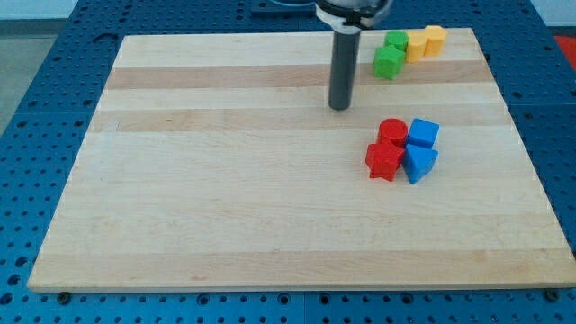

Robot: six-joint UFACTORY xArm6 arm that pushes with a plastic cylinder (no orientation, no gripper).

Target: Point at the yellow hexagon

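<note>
Two yellow blocks sit at the view's top right. One has flat sides and looks like the hexagon. The other, more orange and rounded, touches it on the left. My tip rests on the board to the left of and below them, about a block's width left of the lower green block. It touches no block.
A second green block sits beside the yellow ones. Below and right of my tip is a cluster: a red cylinder, a red star, a blue cube and a blue triangle. The wooden board lies on a blue perforated table.
</note>
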